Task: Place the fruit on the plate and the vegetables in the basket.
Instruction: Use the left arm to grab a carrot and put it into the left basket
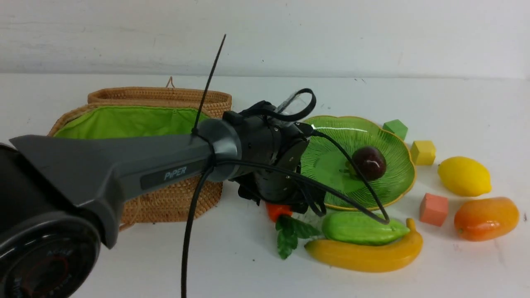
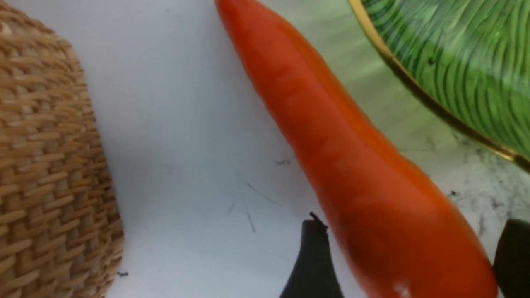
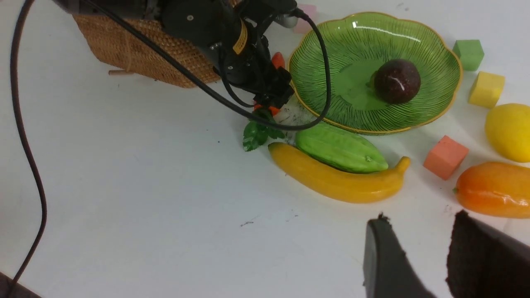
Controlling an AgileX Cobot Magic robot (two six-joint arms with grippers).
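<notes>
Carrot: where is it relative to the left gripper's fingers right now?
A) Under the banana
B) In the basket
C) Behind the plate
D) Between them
D: the left wrist view shows the carrot's thick end between the two dark fingers.

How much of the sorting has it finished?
Only some. The dark ball already sits on the plate. The left gripper is at the carrot, its jaws either side, though a firm grip can't be confirmed. Left to do: the gourd for the basket, and the banana, lemon and mango for the plate. Whatever is inside the basket is hidden.
</notes>
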